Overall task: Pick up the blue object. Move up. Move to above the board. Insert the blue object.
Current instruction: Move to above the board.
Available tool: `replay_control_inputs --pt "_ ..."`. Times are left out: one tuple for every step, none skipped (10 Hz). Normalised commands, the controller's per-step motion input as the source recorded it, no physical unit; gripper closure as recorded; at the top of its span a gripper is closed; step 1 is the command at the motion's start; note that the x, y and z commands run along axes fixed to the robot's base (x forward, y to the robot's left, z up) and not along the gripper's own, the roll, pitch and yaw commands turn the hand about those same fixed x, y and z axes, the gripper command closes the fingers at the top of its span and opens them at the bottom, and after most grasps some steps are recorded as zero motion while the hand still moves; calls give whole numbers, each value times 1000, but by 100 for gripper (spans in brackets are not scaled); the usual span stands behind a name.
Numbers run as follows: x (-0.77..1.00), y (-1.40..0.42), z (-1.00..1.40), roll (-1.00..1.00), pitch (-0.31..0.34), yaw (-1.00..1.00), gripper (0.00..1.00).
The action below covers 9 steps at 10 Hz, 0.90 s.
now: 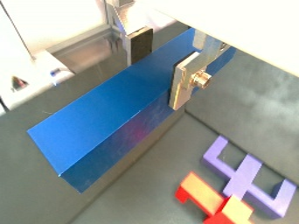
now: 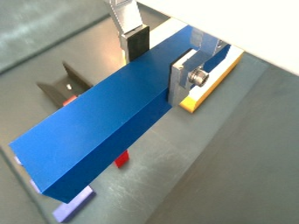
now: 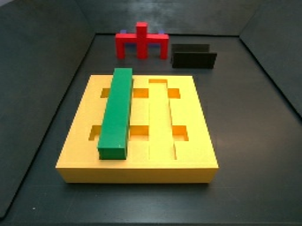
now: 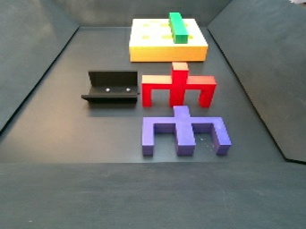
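Note:
In both wrist views the blue object (image 1: 105,122) (image 2: 93,131), a long dark blue bar, runs between the silver fingers of my gripper (image 1: 162,66) (image 2: 158,66). The gripper is shut on it, one pad on each long side. The bar hangs well above the floor. Neither the gripper nor the bar shows in the side views. The board (image 3: 141,168) (image 4: 167,55), a large yellow block with grooves and square holes, lies on the floor. A corner of the board (image 2: 211,87) shows under the bar in a wrist view.
A green bar (image 3: 116,110) (image 4: 177,25) lies in one groove of the board. A red branched block (image 3: 141,42) (image 4: 180,85), a purple branched block (image 4: 183,130) (image 1: 246,171) and the dark fixture (image 3: 195,57) (image 4: 110,87) stand on the grey floor inside dark walls.

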Motion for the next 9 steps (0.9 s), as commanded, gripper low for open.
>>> replay_control_inputs --pt "822 -1400 229 -38 124 -54 100" --pt "837 -1400 194 12 138 -45 100" --pt "875 -1400 181 50 207 6 100" --pt "901 -1400 194 -28 198 -7 100" --pt "900 -1400 203 -4 183 3 100" --pt "901 -1400 205 16 149 9 100" --pt "936 -1400 208 15 143 10 100" --pt "1014 -1400 218 50 165 9 100" --pt "491 -626 102 84 184 10 100"
